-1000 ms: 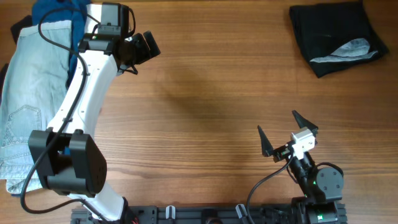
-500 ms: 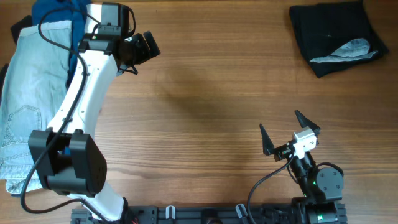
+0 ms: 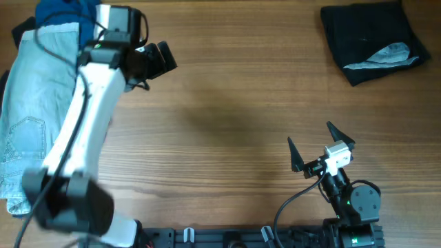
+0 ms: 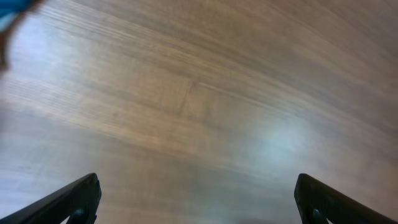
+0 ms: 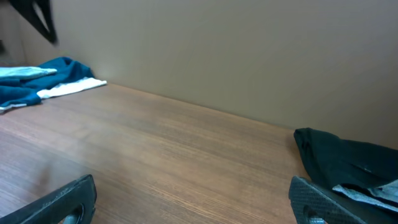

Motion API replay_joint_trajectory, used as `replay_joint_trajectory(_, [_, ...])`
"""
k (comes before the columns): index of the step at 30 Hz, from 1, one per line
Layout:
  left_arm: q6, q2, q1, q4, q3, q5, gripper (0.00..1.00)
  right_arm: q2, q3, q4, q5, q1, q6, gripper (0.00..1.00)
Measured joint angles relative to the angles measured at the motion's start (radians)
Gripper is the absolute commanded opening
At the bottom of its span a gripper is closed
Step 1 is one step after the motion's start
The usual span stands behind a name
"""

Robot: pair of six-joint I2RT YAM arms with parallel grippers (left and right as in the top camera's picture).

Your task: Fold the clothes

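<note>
A folded black garment [image 3: 372,38] with pale grey lining showing lies at the table's far right; it also shows in the right wrist view [image 5: 348,165]. Faded light-blue jeans [image 3: 34,103] [image 3: 58,27] lie along the left edge, with a dark-blue piece [image 3: 62,10] and a white piece at the far left corner. My left gripper [image 3: 160,56] is open and empty, above bare wood just right of the jeans; its fingers [image 4: 198,202] frame bare wood. My right gripper [image 3: 315,148] is open and empty near the front right, its fingertips [image 5: 193,199] spread wide.
The wooden table [image 3: 227,117] fills the view. A plain wall [image 5: 249,56] stands behind the table's far edge. The dark-blue and white pieces [image 5: 43,84] lie far off in the right wrist view.
My left arm has shifted slightly left and its view is blurred with motion. The right arm has barely moved.
</note>
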Motion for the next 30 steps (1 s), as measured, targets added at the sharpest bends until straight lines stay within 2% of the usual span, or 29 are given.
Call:
replay_joint_trajectory(3, [0.024,-0.212,0.000,-0.043,-0.007,-0.029,1.00,-0.002,0.000,0.001,0.003,0.000,0.000,1.00])
replay_joint_trajectory(6, [0.117,-0.482,0.005,0.126,-0.094,-0.057,1.00,-0.003,0.000,0.002,0.003,0.000,0.000,1.00])
replay_joint_trajectory(9, [0.184,-0.780,0.079,0.378,-0.366,-0.059,1.00,-0.005,0.000,0.001,0.005,0.000,0.000,1.00])
replay_joint_trajectory(10, [0.188,-0.873,0.118,0.420,-0.485,-0.061,1.00,-0.006,0.000,0.001,0.007,0.000,0.000,1.00])
replay_joint_trajectory(12, [0.199,-0.993,0.159,0.577,-0.688,-0.060,1.00,-0.006,0.000,0.001,0.009,0.000,0.000,1.00])
replay_joint_trajectory(13, [0.203,-1.089,0.183,0.650,-0.854,-0.061,1.00,-0.006,0.000,0.000,0.011,0.000,0.000,1.00])
replay_joint_trajectory(17, [0.206,-1.341,0.200,0.877,-1.211,-0.060,1.00,-0.006,0.000,-0.002,0.010,0.000,0.003,1.00])
replay_joint_trajectory(20, [0.209,-1.440,0.200,0.968,-1.360,-0.060,1.00,-0.006,0.000,-0.002,0.010,0.000,0.003,1.00])
replay_joint_trajectory(23, [0.210,-1.517,0.200,0.975,-1.455,-0.060,1.00,-0.006,0.000,-0.002,0.010,0.000,0.003,1.00])
replay_joint_trajectory(30, [0.264,-1.622,0.199,0.946,-1.479,-0.060,1.00,-0.006,0.000,-0.002,0.010,0.000,0.003,1.00])
